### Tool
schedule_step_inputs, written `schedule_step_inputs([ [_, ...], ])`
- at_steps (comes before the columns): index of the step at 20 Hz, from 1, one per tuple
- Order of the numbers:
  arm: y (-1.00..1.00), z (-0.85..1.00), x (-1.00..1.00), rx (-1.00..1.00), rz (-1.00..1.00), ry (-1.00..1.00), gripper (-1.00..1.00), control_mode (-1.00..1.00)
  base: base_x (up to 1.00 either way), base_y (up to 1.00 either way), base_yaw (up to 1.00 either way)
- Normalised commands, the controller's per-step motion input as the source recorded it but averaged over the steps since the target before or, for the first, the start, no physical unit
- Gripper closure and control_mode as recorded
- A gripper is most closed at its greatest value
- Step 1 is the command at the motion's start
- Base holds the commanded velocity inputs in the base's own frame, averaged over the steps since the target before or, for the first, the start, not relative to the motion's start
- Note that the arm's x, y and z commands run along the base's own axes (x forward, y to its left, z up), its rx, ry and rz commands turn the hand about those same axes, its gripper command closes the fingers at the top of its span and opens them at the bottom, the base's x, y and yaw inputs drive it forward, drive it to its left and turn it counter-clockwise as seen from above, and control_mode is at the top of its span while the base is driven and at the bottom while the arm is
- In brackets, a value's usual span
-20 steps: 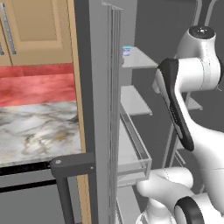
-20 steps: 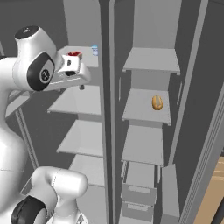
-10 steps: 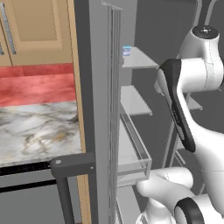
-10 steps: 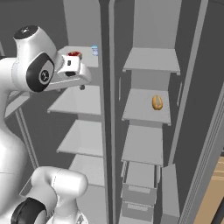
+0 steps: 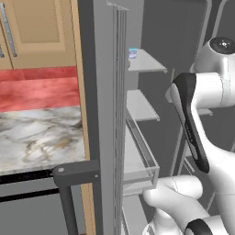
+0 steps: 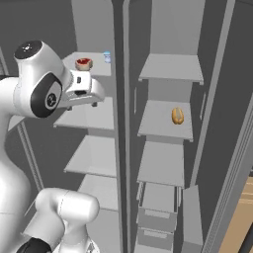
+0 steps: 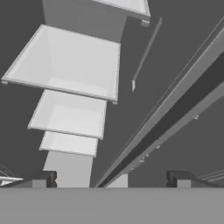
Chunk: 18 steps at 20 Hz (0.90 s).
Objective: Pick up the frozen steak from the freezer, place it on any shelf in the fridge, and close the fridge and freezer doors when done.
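Blue-white cup (image 6: 107, 56) at 11 o'clock, upright. Orange-brown lump (image 6: 177, 115) at 2 o'clock. Marble counter (image 5: 41, 137) at 9 o'clock, wood cabinets (image 5: 36, 32) above.

A small reddish steak with a whitish edge (image 6: 83, 63), a blue-white cup (image 6: 106, 57) and an orange-brown rounded lump (image 6: 177, 115) are seen on pale grey shelves (image 6: 169, 67).

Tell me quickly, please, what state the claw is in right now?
Claw: open and empty, its two fingertips standing wide apart with nothing between them; the frozen steak lies on the top fridge shelf.
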Motion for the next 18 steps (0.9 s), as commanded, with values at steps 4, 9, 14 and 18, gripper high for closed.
schedule_step_inputs([
  [4, -0.23, 0.00, -0.48, 0.07, 0.00, 0.00, -1.00, -1.00, 0.00, 0.00, 0.00],
  [9, 0.00, 0.00, 0.00, 0.00, 0.00, 0.00, -1.00, 1.00, -0.70, -0.28, 0.00],
  [14, 0.00, 0.00, 0.00, 0.00, 0.00, 0.00, -1.00, 1.00, -0.68, -0.17, 0.00],
  [18, 0.00, 0.00, 0.00, 0.00, 0.00, 0.00, -1.00, 1.00, -0.61, -0.06, 0.00],
])
